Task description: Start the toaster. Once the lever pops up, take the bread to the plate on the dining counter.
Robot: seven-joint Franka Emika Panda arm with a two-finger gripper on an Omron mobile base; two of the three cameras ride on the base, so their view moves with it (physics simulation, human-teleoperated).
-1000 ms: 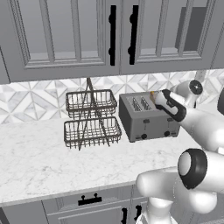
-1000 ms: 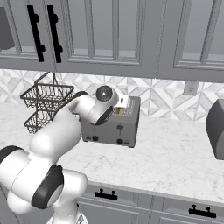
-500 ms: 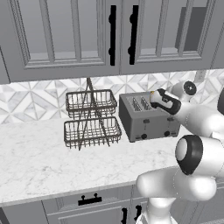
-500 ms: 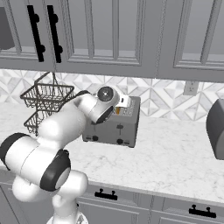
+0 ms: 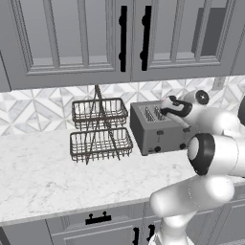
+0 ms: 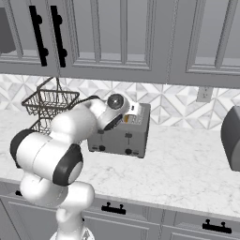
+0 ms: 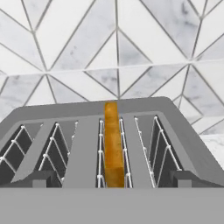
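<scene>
The grey toaster [image 5: 155, 136] stands on the white counter by the tiled wall, also seen as the toaster [image 6: 123, 138] from the right. My gripper [image 5: 165, 111] hovers just above its top and is open. In the hand view, the toaster [image 7: 175, 127] lies right below, and the bread [image 7: 113, 148], a browned slice seen edge-on, stands in a middle slot. My gripper [image 7: 113, 179] straddles that slice, one dark fingertip [image 7: 40, 177] on each side and well apart from it. A bit of the bread [image 6: 125, 119] peeks out under my hand. I cannot make out the lever. The plate and dining counter are out of view.
A two-tier wire basket rack [image 5: 99, 130] stands just left of the toaster. Upper cabinets [image 5: 129, 38] hang close overhead. A dark grey appliance [image 6: 233, 138] sits at the far right of the counter, and a wall outlet [image 6: 204, 93] is behind it.
My hand has moved only a little over the toaster's top, toward the slots. The gripper has stayed open. The toaster and rack have not moved.
</scene>
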